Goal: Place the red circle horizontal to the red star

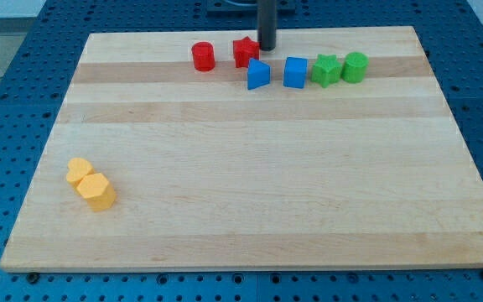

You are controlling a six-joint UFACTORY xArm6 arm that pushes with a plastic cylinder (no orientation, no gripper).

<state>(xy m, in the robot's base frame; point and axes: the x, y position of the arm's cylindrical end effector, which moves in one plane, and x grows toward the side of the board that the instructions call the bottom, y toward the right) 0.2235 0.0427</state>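
The red circle (203, 56) stands near the view's top, left of centre, on the wooden board (250, 201). The red star (245, 52) is just to its right, a small gap between them, at about the same height in the view. My tip (267, 48) is at the star's right edge, touching or nearly touching it.
A blue triangle (258, 75) lies just below and right of the star. A blue cube (295, 72), a green star (325, 70) and a green circle (355, 66) follow in a row to the right. Two yellow blocks (90, 184) sit at the lower left.
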